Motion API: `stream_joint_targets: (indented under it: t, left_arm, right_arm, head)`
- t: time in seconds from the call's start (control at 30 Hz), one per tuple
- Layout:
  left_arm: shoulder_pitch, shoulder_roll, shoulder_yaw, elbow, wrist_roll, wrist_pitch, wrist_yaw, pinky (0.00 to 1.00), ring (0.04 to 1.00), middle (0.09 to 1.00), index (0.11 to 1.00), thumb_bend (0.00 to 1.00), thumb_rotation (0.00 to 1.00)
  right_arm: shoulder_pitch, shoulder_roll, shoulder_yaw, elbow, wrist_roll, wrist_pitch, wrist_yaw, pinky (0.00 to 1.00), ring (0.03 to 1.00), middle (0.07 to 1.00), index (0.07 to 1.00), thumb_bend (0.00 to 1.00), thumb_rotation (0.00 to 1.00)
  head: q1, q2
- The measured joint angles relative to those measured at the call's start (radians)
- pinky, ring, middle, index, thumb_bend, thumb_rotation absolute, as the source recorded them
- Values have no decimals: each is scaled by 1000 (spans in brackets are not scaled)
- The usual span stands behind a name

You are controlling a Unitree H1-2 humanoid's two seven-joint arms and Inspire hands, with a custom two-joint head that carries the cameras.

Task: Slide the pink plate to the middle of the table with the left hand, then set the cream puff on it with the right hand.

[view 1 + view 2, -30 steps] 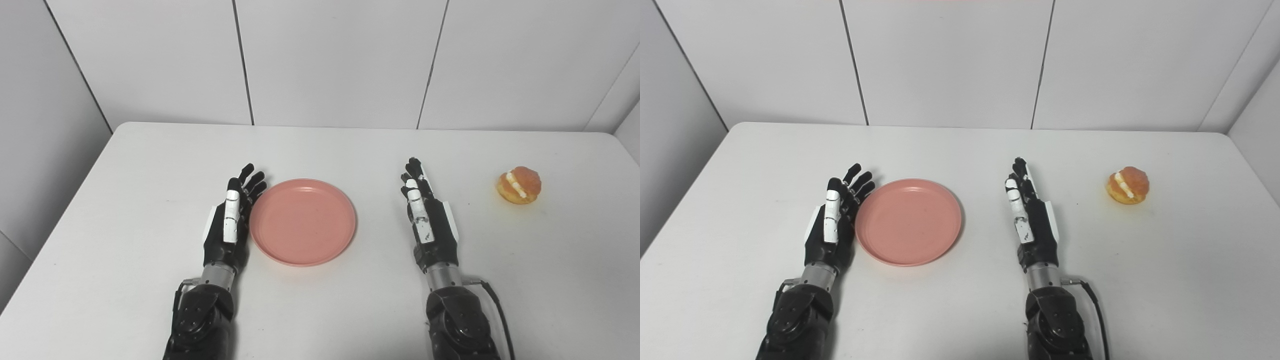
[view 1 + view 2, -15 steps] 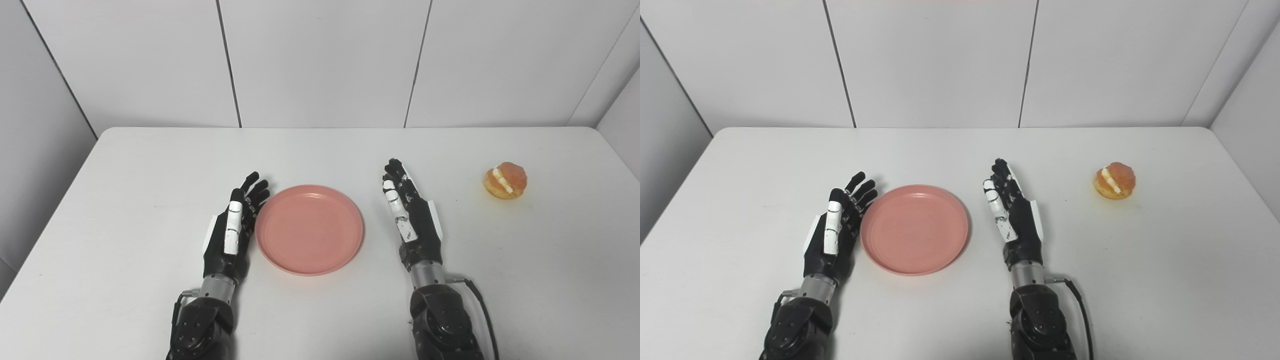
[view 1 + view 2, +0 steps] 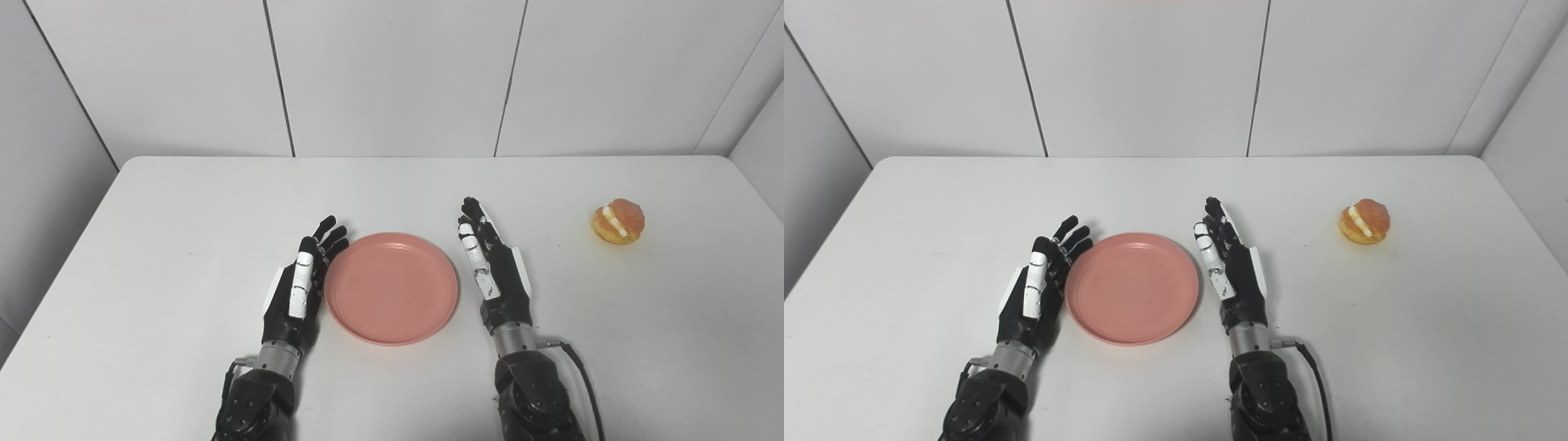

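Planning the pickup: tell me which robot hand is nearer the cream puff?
Right. The right robot hand stands between pink plate and cream puff; the left robot hand is beyond the plate.

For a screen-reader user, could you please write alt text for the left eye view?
A pink plate lies on a white table between two open black robot hands, the left hand against its rim, the right hand just beside it. A cream puff sits apart, far right.

Two head cameras side by side, looking down at same table [image 3: 184,202], slightly offset.
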Motion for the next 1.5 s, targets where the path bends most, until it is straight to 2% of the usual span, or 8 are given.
stream_joint_targets:
  t: [0.27, 0.4, 0.63, 0.97, 1.07, 1.13, 1.33, 1.5]
  left_arm:
    - [-43, -9, 44, 67, 18, -36, 30, 899, 909, 906, 897, 619, 947]
    - [-96, 7, 71, 135, 19, -70, 45, 970, 959, 963, 952, 632, 997]
    - [-138, 27, 94, 198, 18, -96, 44, 999, 972, 964, 956, 627, 1000]
    - [-141, 29, 94, 204, 18, -119, 38, 990, 968, 974, 965, 627, 1000]
    - [-137, 28, 94, 195, 17, -113, 37, 982, 965, 973, 961, 623, 1000]
    - [-131, 27, 96, 182, 11, -92, 37, 948, 944, 947, 929, 595, 1000]
    - [-116, 14, 102, 160, -4, -77, 37, 854, 863, 864, 849, 616, 957]
    - [-103, 14, 96, 143, -3, -82, 29, 813, 824, 831, 818, 601, 944]
  right_arm:
    - [0, 4, -2, 8, 4, 0, 0, 943, 942, 939, 918, 584, 782]
    - [-9, 4, -7, 20, 6, 0, -2, 945, 933, 932, 926, 646, 804]
    - [-28, -17, -9, 40, 6, 0, 3, 1000, 970, 972, 959, 612, 869]
    - [-64, -51, -42, 76, 6, -3, -9, 996, 967, 967, 960, 672, 824]
    - [-87, -70, -49, 106, -8, -46, -18, 1000, 982, 985, 975, 662, 816]
    - [-105, -85, -68, 123, 2, -63, -18, 1000, 997, 994, 975, 697, 736]
    - [-118, -122, -126, 121, -79, -63, -142, 943, 937, 921, 922, 613, 745]
    - [-141, -173, -147, 74, -152, -59, -207, 906, 921, 913, 917, 623, 670]
  head:
    - [-5, -8]
    - [-9, -11]
    - [-20, -17]
    - [-23, -28]
    - [-26, -26]
    - [-29, -26]
    - [-37, -23]
    - [-43, -21]
